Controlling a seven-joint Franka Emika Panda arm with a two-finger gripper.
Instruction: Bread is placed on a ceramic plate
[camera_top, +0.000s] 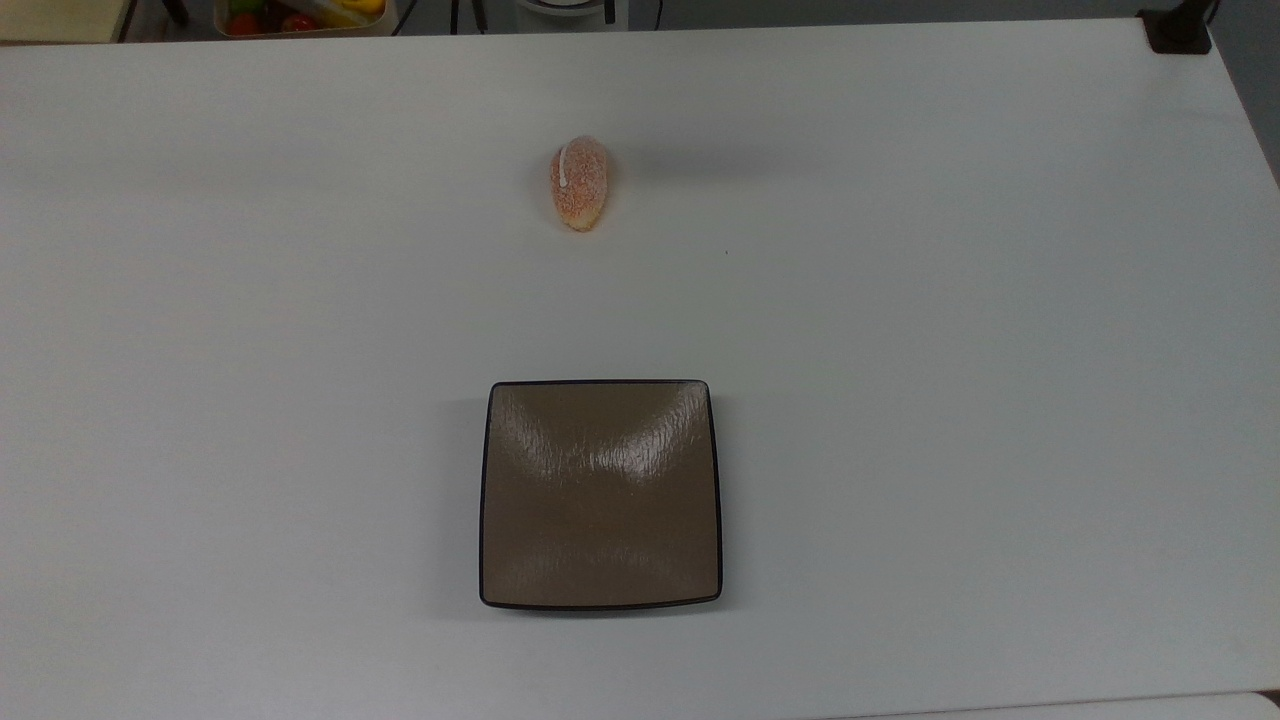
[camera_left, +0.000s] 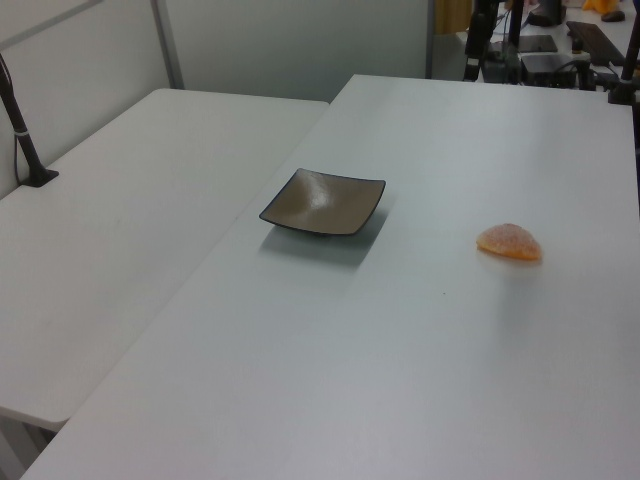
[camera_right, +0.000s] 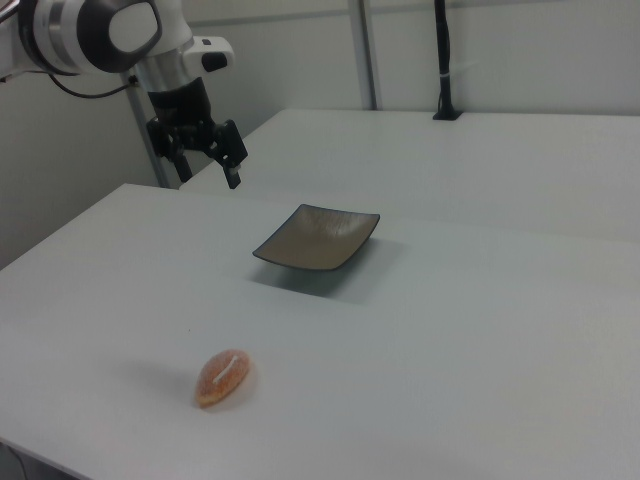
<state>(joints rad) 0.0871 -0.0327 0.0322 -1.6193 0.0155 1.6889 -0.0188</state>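
High at the right view's left, your gripper (camera_right: 208, 160) is hanging above the table (camera_right: 480, 330) with fingers apart, gripping nothing. You are seeing the plate (camera_right: 318, 238) lying bare mid-table, and the bread (camera_right: 223, 377) sitting well apart from it.

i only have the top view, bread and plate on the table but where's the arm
Observer: In the right view the hand hangs in the air at upper left, above the table's far-left edge, holding nothing.
Operator: open or shut
Observer: Open; its two dark fingers are spread and point down.
Operator: is the plate flat
Observer: No. The left view shows the ceramic plate with upturned corners, dished toward its middle.
Operator: and the bread
Observer: The bread is a low dome lying on the table, apart from the plate.
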